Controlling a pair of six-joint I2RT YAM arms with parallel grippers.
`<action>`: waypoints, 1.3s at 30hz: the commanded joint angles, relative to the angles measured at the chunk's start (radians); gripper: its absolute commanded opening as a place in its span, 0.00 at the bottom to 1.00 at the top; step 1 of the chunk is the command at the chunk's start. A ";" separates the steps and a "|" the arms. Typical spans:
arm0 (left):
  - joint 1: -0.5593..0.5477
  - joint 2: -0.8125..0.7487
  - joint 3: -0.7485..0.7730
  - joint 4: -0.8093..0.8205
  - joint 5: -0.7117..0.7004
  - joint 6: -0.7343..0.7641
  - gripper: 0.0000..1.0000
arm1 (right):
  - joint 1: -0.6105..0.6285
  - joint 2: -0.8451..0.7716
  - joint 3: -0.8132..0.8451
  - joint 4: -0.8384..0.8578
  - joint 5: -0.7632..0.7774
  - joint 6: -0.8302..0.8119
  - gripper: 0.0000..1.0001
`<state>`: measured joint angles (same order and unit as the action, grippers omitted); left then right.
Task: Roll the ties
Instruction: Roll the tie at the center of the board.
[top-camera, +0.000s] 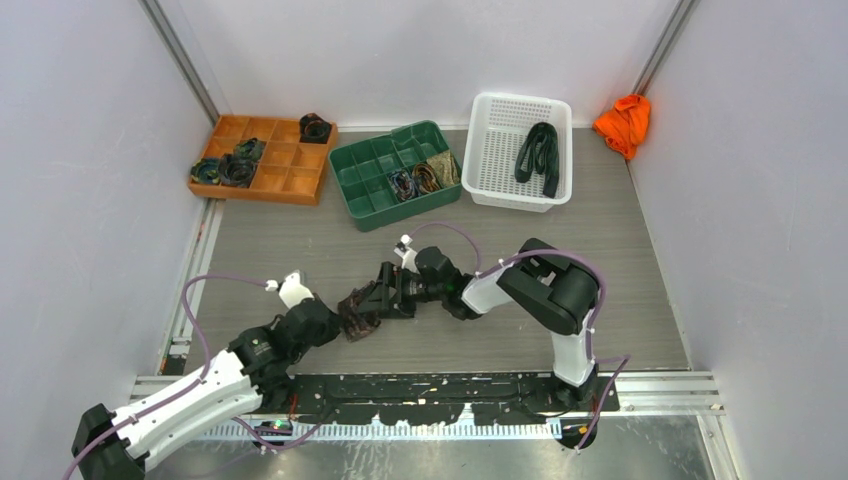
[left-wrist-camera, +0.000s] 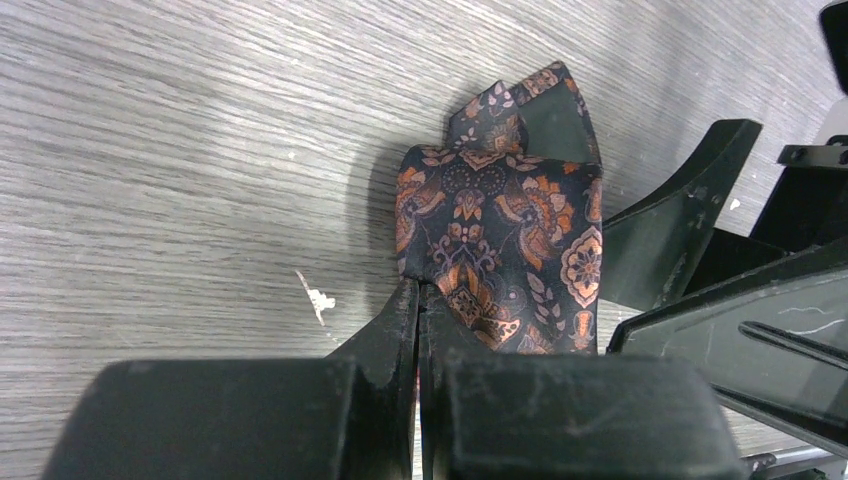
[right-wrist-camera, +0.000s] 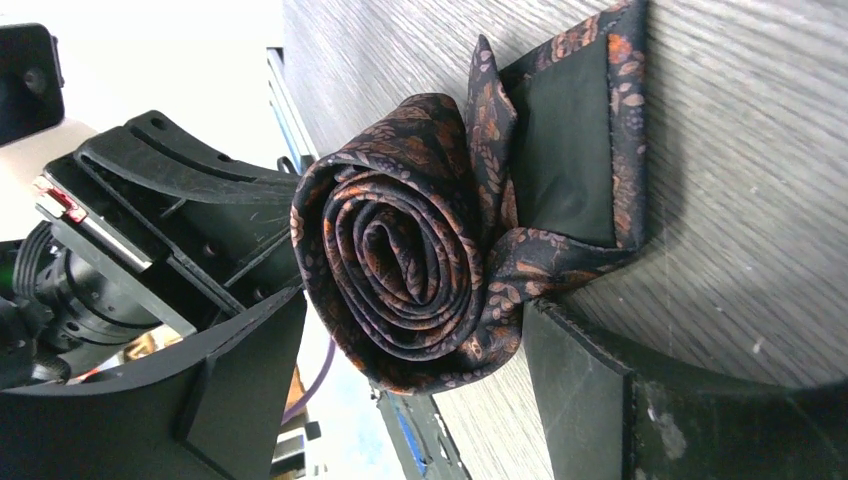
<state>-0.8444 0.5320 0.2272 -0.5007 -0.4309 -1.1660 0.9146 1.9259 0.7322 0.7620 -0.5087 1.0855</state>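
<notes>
The roll is nearly done. The tie (right-wrist-camera: 420, 260) sits as a tight coil on its edge on the bench (left-wrist-camera: 150, 150), near the front between the two arms. Its wide end (right-wrist-camera: 570, 150) is not yet wound and lies flat, black lining up.

The left hand (left-wrist-camera: 420, 300) is pressed together and seems to pinch the coil's edge. The right hand (right-wrist-camera: 410, 312) is spread wide astride the coil, fingers just at its sides.

The next move likely calls for wrapping in that last flap without letting the layers spring loose. The fabric is dark with an orange floral print and looks slippery.
</notes>
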 joint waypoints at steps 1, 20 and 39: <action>-0.002 0.010 -0.005 0.029 -0.028 0.015 0.00 | 0.030 -0.033 0.059 -0.247 0.057 -0.146 0.84; -0.002 -0.058 -0.019 -0.010 -0.038 0.019 0.00 | 0.103 -0.002 0.246 -0.513 0.098 -0.307 0.86; -0.002 -0.056 -0.027 -0.002 -0.033 0.025 0.00 | 0.118 0.051 0.308 -0.579 0.141 -0.325 0.68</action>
<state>-0.8440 0.4778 0.1993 -0.5220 -0.4381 -1.1469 1.0222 1.9335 1.0183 0.2443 -0.4225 0.7868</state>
